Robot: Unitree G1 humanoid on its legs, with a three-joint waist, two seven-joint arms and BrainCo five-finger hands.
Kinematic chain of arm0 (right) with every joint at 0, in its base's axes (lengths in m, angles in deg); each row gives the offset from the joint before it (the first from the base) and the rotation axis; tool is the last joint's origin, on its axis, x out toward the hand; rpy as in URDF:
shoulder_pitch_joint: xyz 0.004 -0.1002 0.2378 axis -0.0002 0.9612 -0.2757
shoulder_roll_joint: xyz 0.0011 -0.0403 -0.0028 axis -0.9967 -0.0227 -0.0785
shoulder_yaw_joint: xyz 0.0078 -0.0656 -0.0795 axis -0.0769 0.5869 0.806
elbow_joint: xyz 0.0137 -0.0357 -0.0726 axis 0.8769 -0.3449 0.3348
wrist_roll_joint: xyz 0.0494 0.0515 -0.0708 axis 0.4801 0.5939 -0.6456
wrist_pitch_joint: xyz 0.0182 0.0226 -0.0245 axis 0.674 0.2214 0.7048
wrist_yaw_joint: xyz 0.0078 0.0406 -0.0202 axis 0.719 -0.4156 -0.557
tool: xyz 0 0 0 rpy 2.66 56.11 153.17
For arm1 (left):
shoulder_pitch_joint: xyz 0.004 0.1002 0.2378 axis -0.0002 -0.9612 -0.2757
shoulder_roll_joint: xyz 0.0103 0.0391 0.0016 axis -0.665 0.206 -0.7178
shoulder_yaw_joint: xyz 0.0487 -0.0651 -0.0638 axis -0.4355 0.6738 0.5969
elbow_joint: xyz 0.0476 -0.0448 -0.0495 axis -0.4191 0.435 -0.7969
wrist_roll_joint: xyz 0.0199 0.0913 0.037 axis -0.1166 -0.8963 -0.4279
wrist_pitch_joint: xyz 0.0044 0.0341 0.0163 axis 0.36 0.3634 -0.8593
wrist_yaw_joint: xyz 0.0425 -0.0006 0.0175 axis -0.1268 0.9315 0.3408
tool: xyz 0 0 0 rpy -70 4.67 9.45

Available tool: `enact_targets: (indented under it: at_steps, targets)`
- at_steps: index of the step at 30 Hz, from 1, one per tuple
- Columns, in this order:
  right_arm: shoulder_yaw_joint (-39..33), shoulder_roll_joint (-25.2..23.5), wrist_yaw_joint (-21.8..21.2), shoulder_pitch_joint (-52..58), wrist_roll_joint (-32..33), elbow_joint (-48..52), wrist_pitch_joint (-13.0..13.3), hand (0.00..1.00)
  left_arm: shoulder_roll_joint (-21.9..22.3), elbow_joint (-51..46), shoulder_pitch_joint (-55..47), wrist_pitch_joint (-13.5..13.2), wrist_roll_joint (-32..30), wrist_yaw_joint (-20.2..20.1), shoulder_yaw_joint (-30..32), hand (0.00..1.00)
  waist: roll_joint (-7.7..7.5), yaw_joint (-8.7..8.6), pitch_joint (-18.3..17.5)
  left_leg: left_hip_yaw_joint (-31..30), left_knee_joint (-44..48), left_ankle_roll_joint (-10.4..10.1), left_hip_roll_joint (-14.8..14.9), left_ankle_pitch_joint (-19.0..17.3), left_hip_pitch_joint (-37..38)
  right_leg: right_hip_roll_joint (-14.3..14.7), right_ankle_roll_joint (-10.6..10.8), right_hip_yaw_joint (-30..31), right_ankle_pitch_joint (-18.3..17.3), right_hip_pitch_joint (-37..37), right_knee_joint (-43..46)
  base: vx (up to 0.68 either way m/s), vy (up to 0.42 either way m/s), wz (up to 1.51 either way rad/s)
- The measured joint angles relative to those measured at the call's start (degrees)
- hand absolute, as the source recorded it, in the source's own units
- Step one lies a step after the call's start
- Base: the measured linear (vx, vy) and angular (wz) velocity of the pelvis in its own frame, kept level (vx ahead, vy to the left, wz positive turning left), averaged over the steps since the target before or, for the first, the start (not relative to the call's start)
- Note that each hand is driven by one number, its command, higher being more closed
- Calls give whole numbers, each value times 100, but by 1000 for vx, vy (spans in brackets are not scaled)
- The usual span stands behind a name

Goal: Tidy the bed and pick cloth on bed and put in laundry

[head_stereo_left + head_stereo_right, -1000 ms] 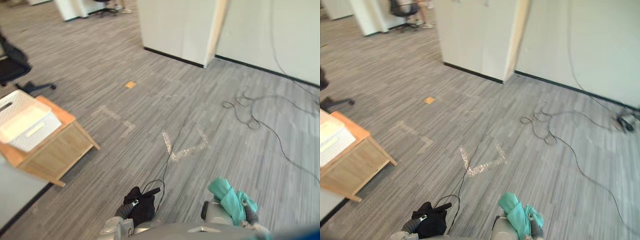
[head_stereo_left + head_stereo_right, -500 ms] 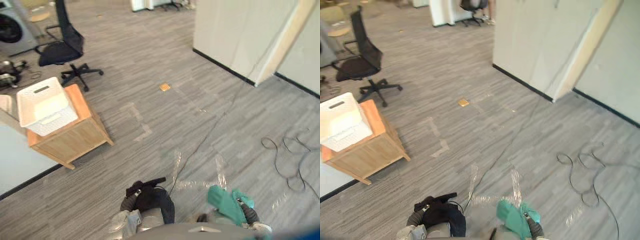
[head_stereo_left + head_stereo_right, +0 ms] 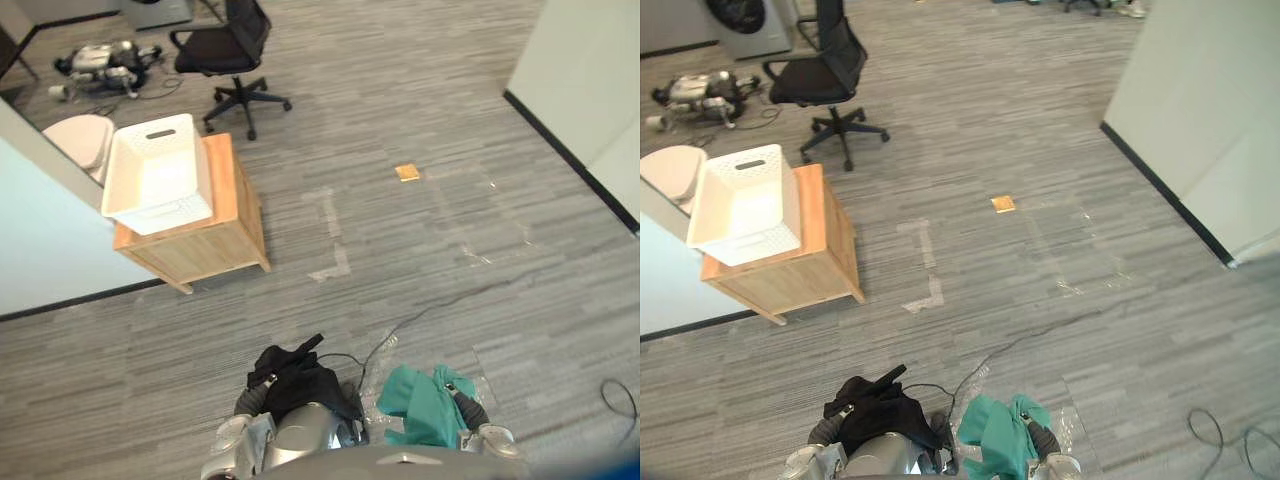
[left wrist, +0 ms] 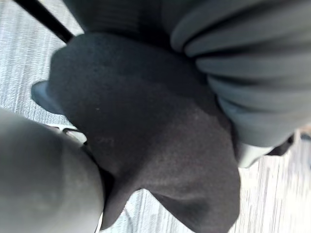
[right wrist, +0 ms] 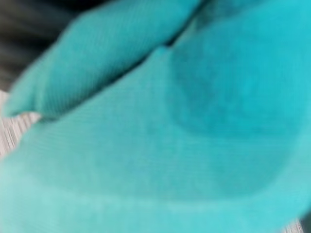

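Note:
A black cloth [image 3: 300, 380] hangs bunched from my left hand [image 3: 250, 400] low in the eye views, held above the grey floor. It also covers most of the left wrist view as the black cloth [image 4: 146, 126]. My right hand [image 3: 468, 408] is shut on a teal cloth [image 3: 420, 402], which drapes over it and shows again as teal cloth [image 5: 155, 126] in the right wrist view. A white laundry basket [image 3: 130, 205] stands on a low wooden cabinet [image 3: 215, 245] ahead and to the left, well away from both hands.
A black office chair [image 3: 235, 50] stands beyond the cabinet. A pale flat surface [image 3: 40, 250] and a round stool [image 3: 80, 140] lie left of it. White wall panels [image 3: 590, 80] rise at the right. Tape marks [image 3: 335, 265] and a small orange patch [image 3: 407, 172] mark the floor.
The whole picture has swung, so the camera turned: cabinet and basket now sit nearer the middle-left and the chair is in view. Both cloths stay in my hands.

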Motion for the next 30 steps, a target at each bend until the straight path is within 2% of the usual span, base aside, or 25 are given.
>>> enact_targets:
  at_steps: [1,2,3,4,6,8,10,11,12,13,14,15,16,17,18,19,20,21,22,23,24,25,27,28,30]
  targets:
    - [-1,21,60,18,9,13,-86,100,-50,54,11,33,-156,2,-31,100,-14,-11,-29,-317,-169,-171,-35,-359,340,-378,-296,320,315,-617,1742,385,-24,53]
    - [-2,19,91,11,15,15,-102,100,-64,77,28,52,-180,-6,-27,100,-78,-6,-30,-399,-248,-200,-114,-422,476,-589,-404,451,282,-884,2419,444,-69,73]
    - [-13,47,140,35,21,61,-124,100,-162,142,52,105,-256,-17,-44,100,-151,-47,-51,-629,-372,-216,-223,-432,738,-854,-484,700,8,-1317,3333,342,-74,86]
    - [-57,92,182,85,73,197,-144,100,-153,264,53,121,-356,-13,-76,100,-110,-166,-64,-913,-516,-250,-230,-458,1016,-892,-570,887,-239,-1679,3751,379,-98,96]
    - [-139,121,202,231,274,342,-150,100,-190,306,51,229,-340,6,-220,100,-64,-226,-82,-1357,-655,-292,-222,-545,1304,-813,-599,1242,-557,-2274,3797,300,-132,113]
    - [-222,128,223,271,510,306,-208,100,-213,308,126,324,-341,14,-318,100,-100,-325,-79,-1835,-643,-312,-125,-675,1520,-699,-604,1500,-939,-2706,3259,270,-209,143]
    - [-241,135,263,367,738,205,-282,100,-188,317,128,358,-351,12,-322,100,-50,-374,-77,-2340,-551,-459,99,-806,1572,-430,-623,1770,-968,-3019,2026,253,-249,136]
    - [-253,111,277,411,890,146,-347,100,-190,318,128,359,-364,16,-301,100,-39,-378,-73,-2628,-540,-584,262,-879,1581,-275,-513,1961,-824,-3162,975,327,-320,124]
    - [-305,89,278,443,936,104,-404,100,-181,318,128,357,-414,22,-237,100,-33,-369,-68,-2861,-503,-727,440,-1004,1616,-160,-457,2093,-488,-3229,-107,352,-342,109]
    - [-331,82,276,459,936,103,-419,100,-177,318,128,355,-417,33,-210,100,-29,-358,-61,-2928,-456,-803,526,-1093,1661,-114,-451,2106,-289,-3245,-570,418,-396,70]
    - [-369,72,261,474,930,105,-425,100,-161,319,106,353,-463,92,-106,100,-17,-327,-48,-2993,-351,-998,698,-1292,1799,-14,-390,2117,84,-3245,-1285,466,-441,37]
    - [-368,69,254,512,927,113,-428,100,-95,352,68,348,-588,155,20,100,87,-334,-29,-2998,-266,-1163,939,-1535,1985,119,-376,2120,726,-3181,-1272,590,-519,30]
    - [-373,67,254,506,926,131,-428,100,-56,380,20,346,-614,184,38,100,128,-331,-48,-2969,-254,-1214,1046,-1560,2071,199,-395,2074,772,-3185,-1046,607,-499,25]
    - [-378,61,254,502,928,203,-422,100,-20,363,26,315,-625,253,78,100,144,-329,-49,-2840,-145,-1282,1122,-1447,2144,164,-545,2077,556,-3401,-310,612,-482,33]
    - [-380,53,257,528,954,243,-414,100,87,364,39,306,-645,293,79,100,168,-365,-45,-2807,17,-1303,1191,-1375,2190,118,-722,2044,82,-3517,335,514,-406,32]
    - [-382,54,260,538,1005,242,-414,100,92,358,39,303,-668,308,93,100,187,-377,-60,-2819,164,-1309,1226,-1331,2183,117,-743,1999,-123,-3530,555,533,-416,27]
    - [-383,88,273,562,1042,233,-434,100,181,350,30,297,-734,363,215,100,256,-382,-101,-2845,662,-1389,1326,-1218,2082,163,-799,1889,-460,-3421,770,437,-323,18]
    - [-382,124,274,573,1039,230,-491,100,235,351,17,290,-731,394,290,100,315,-382,-137,-2857,1293,-1443,1411,-1066,1844,227,-831,1793,-636,-3249,778,591,-461,34]
    - [-363,136,273,586,1038,237,-580,100,322,309,-1,254,-714,402,497,100,335,-414,-120,-2900,2818,-1606,1546,-356,1215,363,-880,1671,-873,-2837,638,452,-358,38]
    - [-361,141,277,587,1037,239,-596,100,371,288,-25,204,-687,413,556,100,388,-422,-106,-2936,3519,-1686,1642,-96,917,461,-895,1601,-924,-2607,516,525,-400,37]
    - [-355,174,286,612,1034,233,-619,100,445,212,-80,121,-616,437,657,100,463,-426,-57,-2895,4563,-1711,1823,-71,502,655,-919,1550,-966,-2253,280,421,-267,8]
    - [-184,267,280,618,1023,152,-668,100,438,45,-133,-6,-567,472,729,100,491,-306,-24,-2668,5670,-1637,2000,-174,-89,886,-963,1524,-992,-1641,-175,406,-240,-2]
    - [-77,264,270,574,1026,109,-712,100,335,11,-144,-67,-575,462,739,100,404,-245,-3,-2460,5830,-1584,1877,-317,-580,922,-1071,1509,-1031,-1149,-614,440,-193,-15]
    - [18,261,248,470,1028,99,-714,100,250,10,-140,-101,-584,442,730,100,287,-216,21,-2201,5332,-1598,1598,-507,-1018,920,-1115,1542,-959,-780,-976,503,-158,-21]
    - [0,279,193,334,1028,46,-690,100,231,6,-137,-132,-585,429,729,100,285,-145,111,-1933,4504,-1554,1424,-702,-1144,905,-1092,1632,-913,-553,-1151,398,-36,-37]
